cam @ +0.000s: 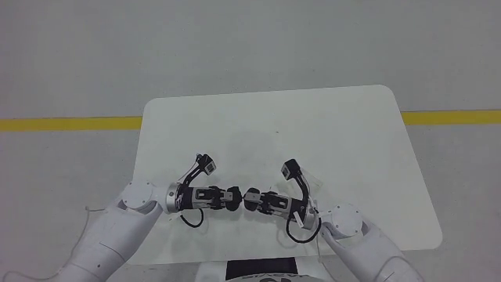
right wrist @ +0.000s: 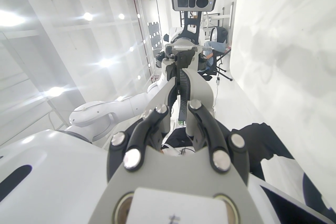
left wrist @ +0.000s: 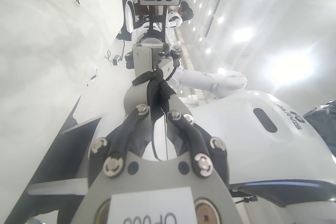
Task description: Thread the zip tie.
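Seemingly mid-thread: zip tie point(left wrist: 153, 138) is pinched in closed left gripper point(left wrist: 157, 76); right gripper point(right wrist: 181, 71) is clamped tip-to-tip w/ it, load unclear; tail thru head can't be confirmed.

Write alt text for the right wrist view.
The right gripper has black ribbed padding on its fingers and is tip to tip with the left gripper facing it. The white table lies close by.
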You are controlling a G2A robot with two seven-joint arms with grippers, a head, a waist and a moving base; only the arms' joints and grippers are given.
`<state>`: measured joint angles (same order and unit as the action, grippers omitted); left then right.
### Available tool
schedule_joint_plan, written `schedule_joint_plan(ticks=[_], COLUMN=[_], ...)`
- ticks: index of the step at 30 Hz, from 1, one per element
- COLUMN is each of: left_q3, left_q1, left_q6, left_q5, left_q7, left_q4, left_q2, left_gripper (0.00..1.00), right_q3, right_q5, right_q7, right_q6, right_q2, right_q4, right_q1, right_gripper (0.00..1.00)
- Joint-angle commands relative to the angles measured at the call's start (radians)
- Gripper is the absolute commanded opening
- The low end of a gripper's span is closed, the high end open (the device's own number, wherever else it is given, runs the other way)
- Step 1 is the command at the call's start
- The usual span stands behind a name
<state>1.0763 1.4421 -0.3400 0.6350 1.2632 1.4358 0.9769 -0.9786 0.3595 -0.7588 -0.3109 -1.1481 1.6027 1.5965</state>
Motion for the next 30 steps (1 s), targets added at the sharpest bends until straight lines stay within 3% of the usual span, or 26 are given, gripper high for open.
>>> schedule_joint_plan(ticks=[1, 11, 23, 26, 30], left_q3=[0.004, 0.024, 0.027, 0.04, 0.085], left_q1=[0.001, 0.006, 0.006, 0.0, 0.007], left_q6=[0.0, 0.0, 0.0, 0.0, 0.0], left_q5=[0.002, -0.002, -0.028, -0.025, -0.07], left_q7=[0.003, 0.034, 0.009, 0.018, 0.045], left_q4=[0.0, 0.013, 0.018, 0.037, 0.093], left_q2=[0.0, 0.001, 0.001, 0.001, 0.002], left_gripper=[0.0, 0.0, 0.0, 0.0, 0.0], right_q3=[-0.006, -0.047, -0.047, -0.047, -0.047], right_q5=[-0.004, -0.002, -0.002, -0.002, -0.002], right_q7=[0.005, 0.024, 0.024, 0.024, 0.024], right_q6=[0.001, -0.013, -0.013, -0.013, -0.013], right_q2=[0.002, 0.013, 0.013, 0.013, 0.013], right_q4=[0.002, 0.022, 0.022, 0.022, 0.022], right_q1=[0.001, 0.026, 0.026, 0.026, 0.026], right_gripper=[1.0, 1.0, 1.0, 1.0, 1.0])
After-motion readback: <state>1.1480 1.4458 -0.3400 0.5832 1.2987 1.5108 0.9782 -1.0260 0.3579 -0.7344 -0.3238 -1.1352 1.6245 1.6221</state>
